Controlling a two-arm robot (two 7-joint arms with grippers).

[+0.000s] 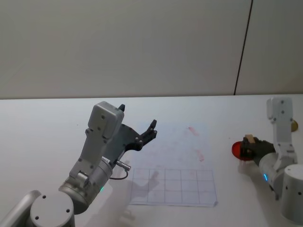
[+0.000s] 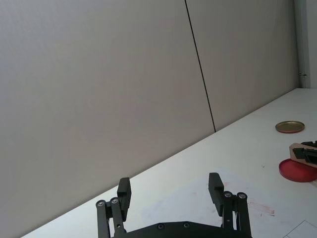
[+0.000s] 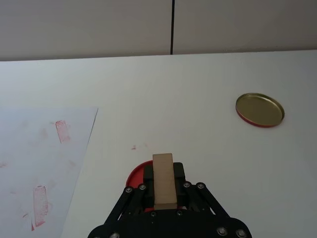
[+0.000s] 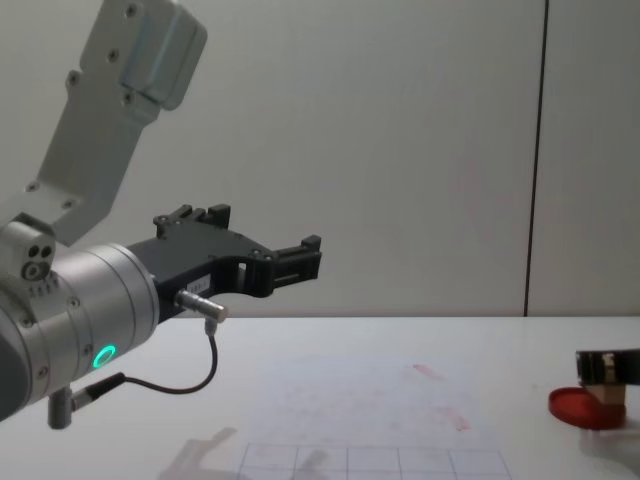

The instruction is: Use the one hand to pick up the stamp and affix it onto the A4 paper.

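So the right gripper (image 1: 246, 147) is over on the right side of the table (image 1: 47, 123), clamped on the stamp (image 3: 164, 178). The little wooden block sits upright between the two black fingers, with its top poking out above them. It's right over the red ink pad (image 1: 237, 151). In the chest view the block's lower end lines up with the pad's top, but I can't tell if it's actually pressed in or just hanging above it.

The paper (image 1: 175, 165) lies flat in the middle of the table, well apart from the pad and to its left. It has a few red smudges (image 3: 62, 130) on the far half and a grid of squares along the near edge. Nothing is sitting on it.

There's also a round gold-coloured lid (image 3: 259, 109) lying on the table beyond the pad, off on its own.

The left gripper (image 1: 138, 117) is up in the air at about the paper's left edge, well off the table and pointing out toward the wall. Its jaws are spread wide with nothing between them. The ring on its wrist (image 4: 103, 355) glows green.
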